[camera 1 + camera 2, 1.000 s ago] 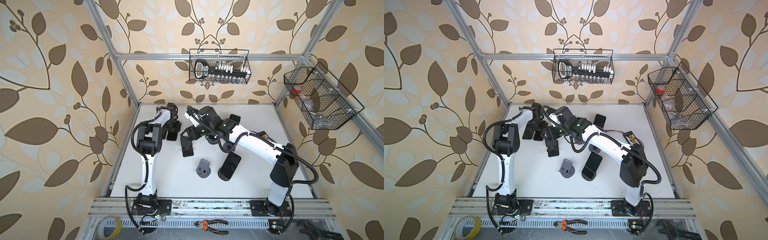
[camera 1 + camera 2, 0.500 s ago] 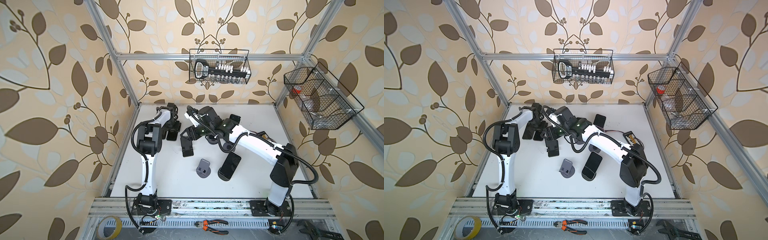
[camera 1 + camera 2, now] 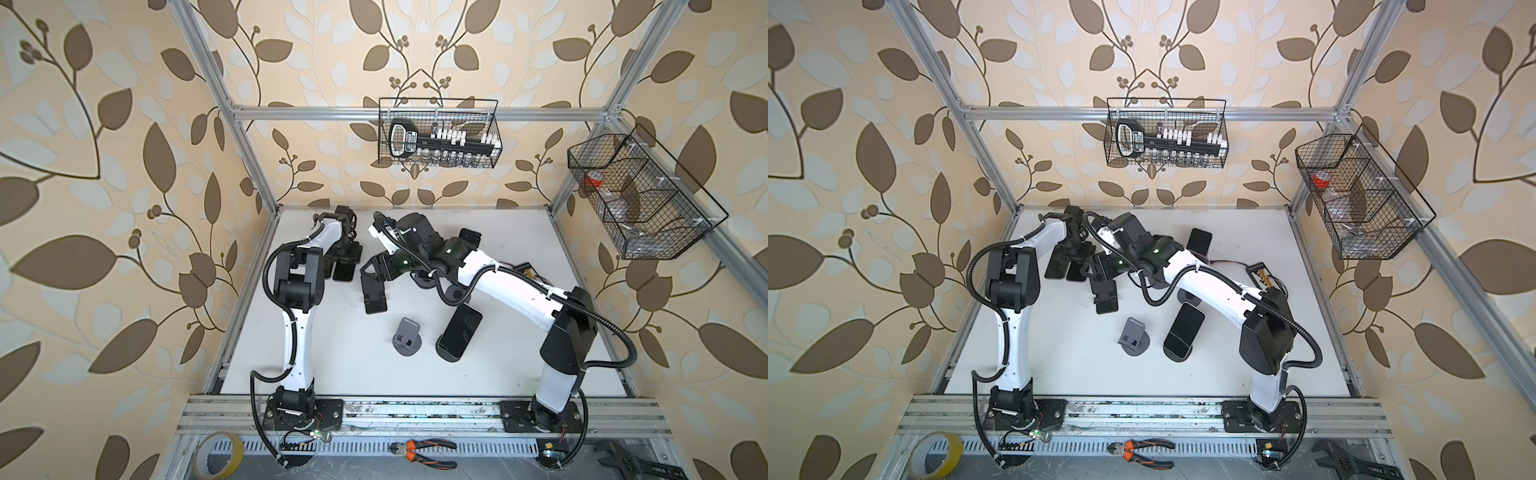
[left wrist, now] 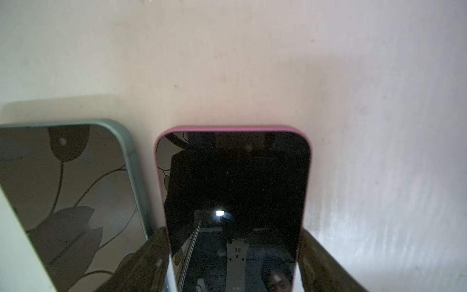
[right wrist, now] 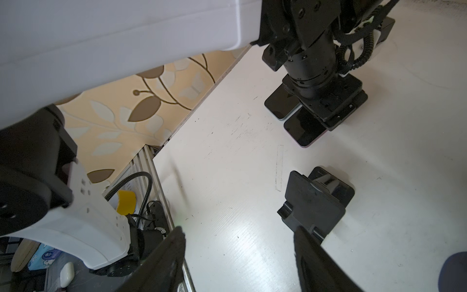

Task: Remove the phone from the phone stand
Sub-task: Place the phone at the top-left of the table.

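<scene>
The pink-cased phone (image 4: 235, 177) is off the empty black stand (image 5: 313, 202). It lies low over the counter (image 5: 227, 177) near that stand, on the stand's side toward the left arm and the back wall, just beside a grey-green-cased phone (image 4: 70, 182). The left jaws are closed on its two long edges, so its long axis runs straight out ahead of them, parallel to its neighbour. I cannot tell whether it rests fully on the counter. The right jaws hang open and empty high above the stand. Letting go looks like the left arm's job.
</scene>
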